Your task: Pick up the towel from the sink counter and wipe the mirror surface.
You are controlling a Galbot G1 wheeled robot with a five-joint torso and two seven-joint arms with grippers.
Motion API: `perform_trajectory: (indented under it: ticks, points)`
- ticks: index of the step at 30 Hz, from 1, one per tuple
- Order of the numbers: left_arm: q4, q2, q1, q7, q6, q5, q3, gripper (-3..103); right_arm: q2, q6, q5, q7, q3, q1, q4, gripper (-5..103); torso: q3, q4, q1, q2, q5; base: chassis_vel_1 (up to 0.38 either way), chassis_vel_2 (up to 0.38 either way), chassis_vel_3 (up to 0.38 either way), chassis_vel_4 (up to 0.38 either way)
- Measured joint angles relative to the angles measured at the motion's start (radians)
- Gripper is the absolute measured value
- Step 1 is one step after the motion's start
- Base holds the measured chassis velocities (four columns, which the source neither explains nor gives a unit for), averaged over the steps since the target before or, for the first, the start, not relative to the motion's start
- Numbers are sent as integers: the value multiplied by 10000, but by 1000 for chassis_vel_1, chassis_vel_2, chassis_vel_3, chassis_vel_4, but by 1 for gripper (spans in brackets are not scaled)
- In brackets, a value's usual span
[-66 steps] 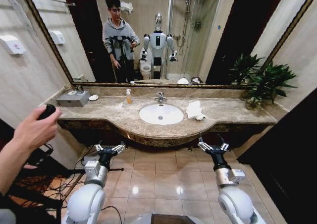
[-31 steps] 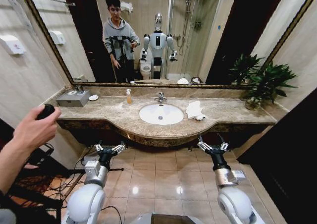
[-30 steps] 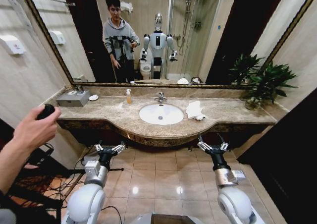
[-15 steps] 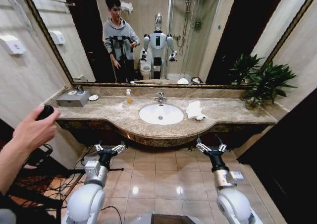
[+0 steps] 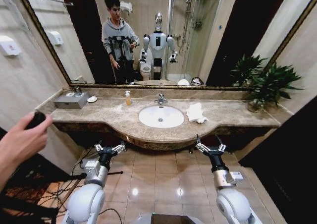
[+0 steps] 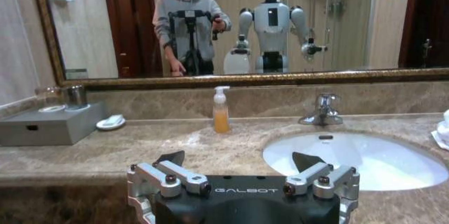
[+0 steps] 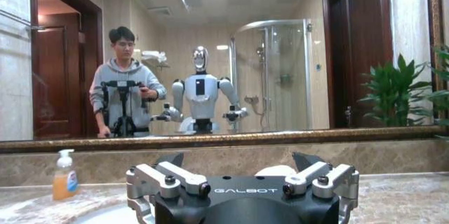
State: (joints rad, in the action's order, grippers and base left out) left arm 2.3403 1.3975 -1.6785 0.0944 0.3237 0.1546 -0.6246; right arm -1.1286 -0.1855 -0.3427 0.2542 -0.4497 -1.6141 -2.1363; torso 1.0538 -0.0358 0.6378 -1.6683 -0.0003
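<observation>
The towel [image 5: 196, 113] lies crumpled on the sink bench [image 5: 114, 119], just to the right of the oval white basin [image 5: 161, 116] and apart from both claws.

Going left to right along the bench in the head view: a grey box [image 5: 72, 100] sits at the far left end with a small white dish [image 5: 92, 99] just beside it, then a soap bottle with amber liquid [image 5: 128, 97] stands near the back wall, then comes the basin with the chrome tap [image 5: 160, 99] behind it, then the towel, and at the far right end a potted green plant [image 5: 267, 83]. The mirror [image 5: 208, 30] runs above the whole length of the bench in its thin dark frame (it reflects the robot and the room behind it).

Below the curved front edge of the bench, over the tiled floor [image 5: 158, 174], the left claw [image 5: 109, 148] hangs on the left side with its fingers spread apart and holding nothing. The right claw [image 5: 207, 146] hangs on the right side, roughly below the towel, its fingers likewise spread apart and bare. In the left wrist view the left claw [image 6: 242, 169] faces the soap bottle [image 6: 222, 110] and the basin [image 6: 358, 159], with a sliver of the towel [image 6: 442, 129] at the frame's edge.
</observation>
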Motion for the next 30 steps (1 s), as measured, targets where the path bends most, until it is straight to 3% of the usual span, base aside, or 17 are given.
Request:
perform_trajectory:
  ticks: [30]
  points:
    - [0,0,-2,0,0,0,0,100,86,-69,37,26,31,198,216,100,0,-1,-2,0,2,-106,105,108,-111]
